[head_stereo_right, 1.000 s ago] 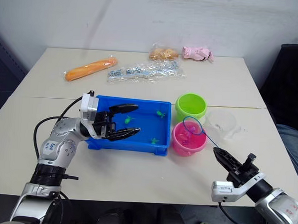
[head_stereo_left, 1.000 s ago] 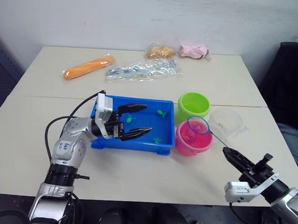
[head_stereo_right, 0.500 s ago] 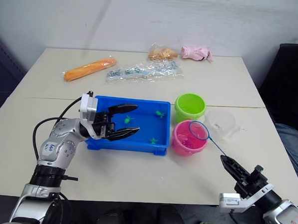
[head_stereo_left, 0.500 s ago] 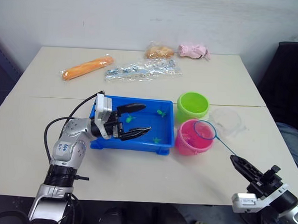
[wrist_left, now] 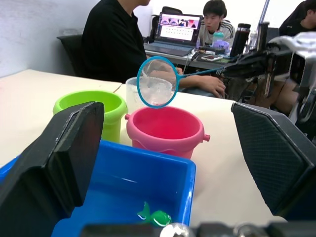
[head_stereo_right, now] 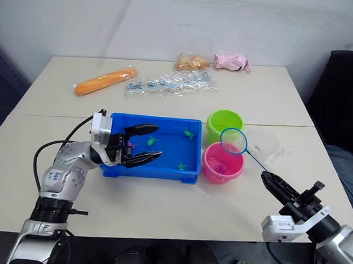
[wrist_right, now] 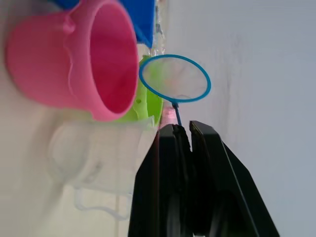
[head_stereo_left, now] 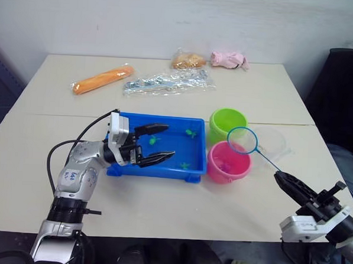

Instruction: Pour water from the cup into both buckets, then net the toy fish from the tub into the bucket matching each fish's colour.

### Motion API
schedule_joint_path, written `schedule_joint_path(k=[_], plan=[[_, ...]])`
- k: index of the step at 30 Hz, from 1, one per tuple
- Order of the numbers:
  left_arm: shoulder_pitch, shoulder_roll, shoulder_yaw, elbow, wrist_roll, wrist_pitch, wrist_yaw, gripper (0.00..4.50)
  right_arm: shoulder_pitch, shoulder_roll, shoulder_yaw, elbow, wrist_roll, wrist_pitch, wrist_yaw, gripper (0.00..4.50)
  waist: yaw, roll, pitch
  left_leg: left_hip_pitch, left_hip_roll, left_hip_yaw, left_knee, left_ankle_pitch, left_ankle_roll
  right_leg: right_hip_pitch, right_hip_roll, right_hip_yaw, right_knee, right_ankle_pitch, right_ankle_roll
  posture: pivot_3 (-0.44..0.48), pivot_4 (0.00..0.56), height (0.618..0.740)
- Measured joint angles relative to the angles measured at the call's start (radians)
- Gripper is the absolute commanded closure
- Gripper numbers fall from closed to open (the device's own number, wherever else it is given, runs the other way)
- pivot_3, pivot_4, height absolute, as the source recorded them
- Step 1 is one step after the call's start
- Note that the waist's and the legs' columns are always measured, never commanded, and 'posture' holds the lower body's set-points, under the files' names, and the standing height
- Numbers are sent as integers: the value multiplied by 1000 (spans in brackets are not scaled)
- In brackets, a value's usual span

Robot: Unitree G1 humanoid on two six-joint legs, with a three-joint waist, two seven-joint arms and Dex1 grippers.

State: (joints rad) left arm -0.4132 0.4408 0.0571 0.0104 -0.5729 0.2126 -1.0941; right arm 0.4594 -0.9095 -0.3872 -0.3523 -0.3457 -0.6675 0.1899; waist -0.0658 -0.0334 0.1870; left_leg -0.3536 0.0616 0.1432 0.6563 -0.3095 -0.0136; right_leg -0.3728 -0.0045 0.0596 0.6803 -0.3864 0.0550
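The right gripper (head_stereo_left: 282, 176) is pinching the net (head_stereo_left: 242, 140) by its handle, holding the hoop above the pink bucket (head_stereo_left: 228, 162) at the bucket's 1 o'clock edge. The left gripper (head_stereo_left: 160, 142) is hovering spread over the blue tub (head_stereo_left: 189, 175), where green fish (head_stereo_left: 186, 165) are lying. The left wrist view is showing seated people and a laptop (wrist_left: 178, 31) beyond the cup (wrist_left: 132, 92) and green bucket (wrist_left: 94, 105); no writing is readable.

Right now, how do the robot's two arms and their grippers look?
Both arms are silver-grey metal with black joints. The left gripper has two black pointed fingers on a white block, a black cable loops beside the arm, and a blue handwritten mark is on it. The right gripper has black fingers on a white wrist block.
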Motion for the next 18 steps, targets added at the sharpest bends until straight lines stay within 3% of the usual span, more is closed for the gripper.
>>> schedule_joint_path(k=[3, 5, 9, 14, 18], plan=[[34, 36, 49, -30, -22, 18, 16, 58, -35, -29, 118, -57, 425, 158, 181, 4500, -2, 0, 0, 0, 0, 0, -1, 0, 0, 0, 0, 0, 0, 0, 0, 0, 150, 740], [75, 67, 114, -56, -40, 31, 43, 58, -138, -27, 201, -108, 673, 279, 279, 4500, -10, -1, 0, 0, 1, -1, -1, 0, 0, 0, 0, 0, 0, 0, 0, 0, 150, 740], [157, 131, 202, -108, -56, 45, 76, 58, -362, 3, 267, -126, 833, 426, 348, 4500, -17, -3, 2, -1, 1, -2, 0, -1, 1, 0, -1, -1, -2, 1, 1, 0, 150, 740], [315, 265, 393, -115, -75, 76, 85, 58, -668, 112, 453, -43, 908, 683, 461, 4500, -19, -5, 3, -2, 1, -2, -3, -1, 1, -3, -2, -3, -3, 1, 0, 0, 150, 740], [420, 271, 497, -134, -92, 85, 115, 58, -798, 195, 528, 18, 900, 859, 470, 4500, -8, -4, 3, -5, 1, -3, -4, -2, 3, -3, -5, -5, -7, 0, 0, 0, 150, 740]])
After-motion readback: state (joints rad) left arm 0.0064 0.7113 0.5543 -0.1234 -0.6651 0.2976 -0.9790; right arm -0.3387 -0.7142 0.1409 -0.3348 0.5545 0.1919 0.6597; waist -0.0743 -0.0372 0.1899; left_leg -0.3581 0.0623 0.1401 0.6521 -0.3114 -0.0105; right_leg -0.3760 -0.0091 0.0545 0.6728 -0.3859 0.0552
